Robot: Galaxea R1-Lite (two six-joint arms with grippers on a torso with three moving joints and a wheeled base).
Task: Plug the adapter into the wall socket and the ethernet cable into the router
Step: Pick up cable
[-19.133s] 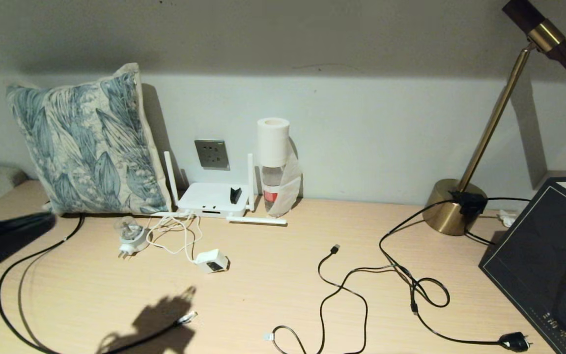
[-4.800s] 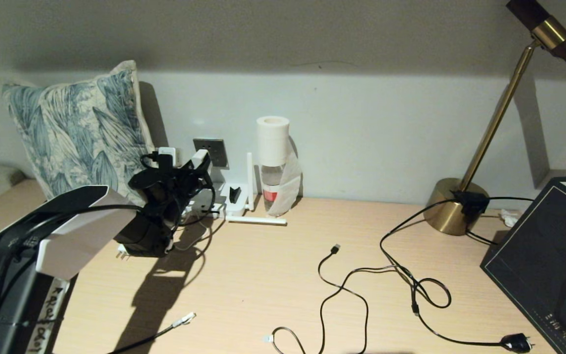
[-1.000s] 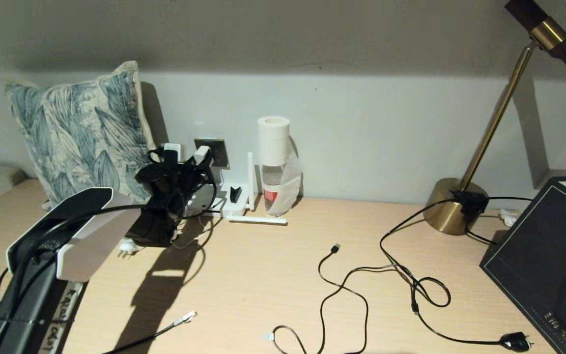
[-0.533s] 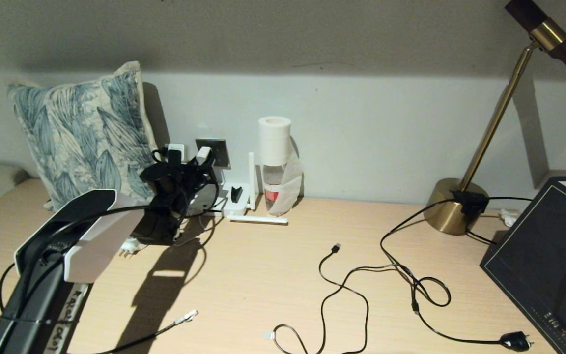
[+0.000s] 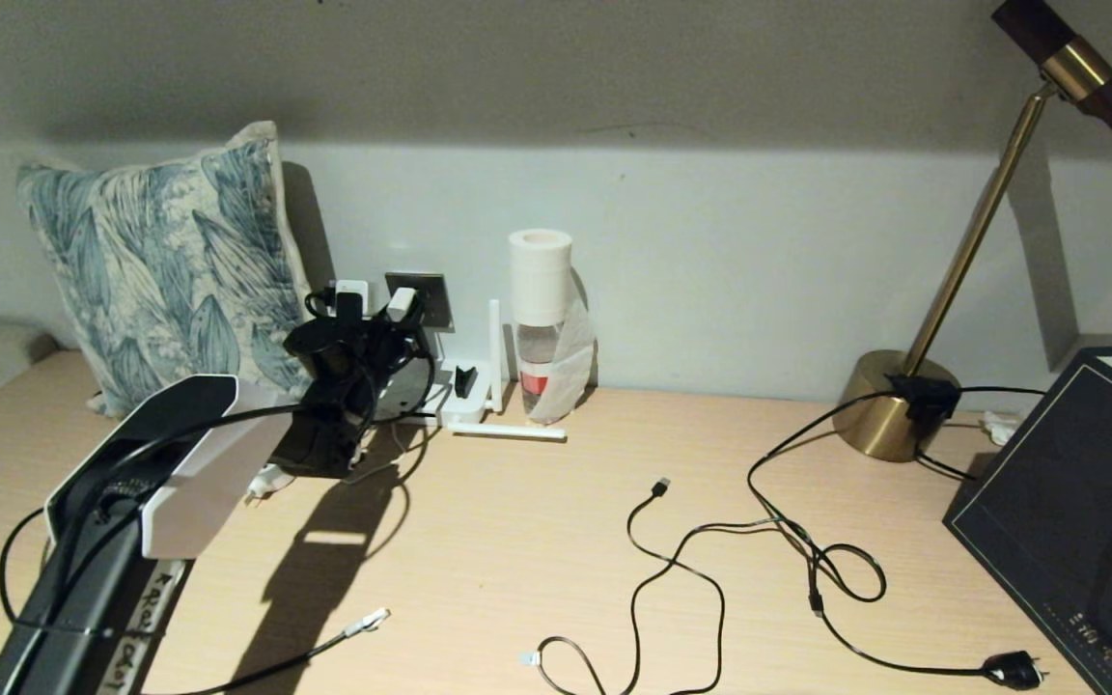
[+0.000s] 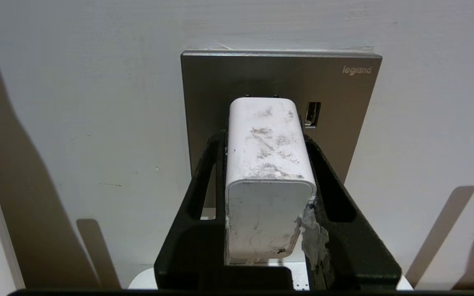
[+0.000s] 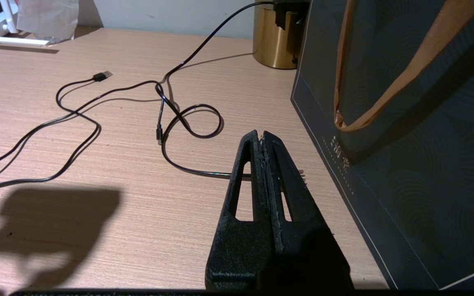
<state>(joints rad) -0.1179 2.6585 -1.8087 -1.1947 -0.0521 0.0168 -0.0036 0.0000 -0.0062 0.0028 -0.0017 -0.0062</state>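
— So, where is your left arm?

— It reaches forward and up from the near left of the desk (image 5: 556,541) to the wall, wrist raised, with my left gripper (image 6: 266,137) pointing straight at the wall socket (image 6: 344,88). My fingers (image 6: 327,172) are clamped on both sides of the adapter (image 6: 268,164); its far end is right at the socket's face, though I cannot tell whether the prongs are in.

— What has changed?

— A second ago the arm sat lower and further left; it has crept toward the wall, and the adapter now overlaps the plate in the head view.

— And the rest?

— The router (image 5: 467,391) lies below the socket, partly hidden by my wrist. The ethernet cable (image 5: 363,623) lies on the near desk, its clear connector loose, where it was before. My right gripper (image 7: 263,137) hangs well above the desk beside the dark bag (image 7: 405,123), fingers pressed together, holding nothing.
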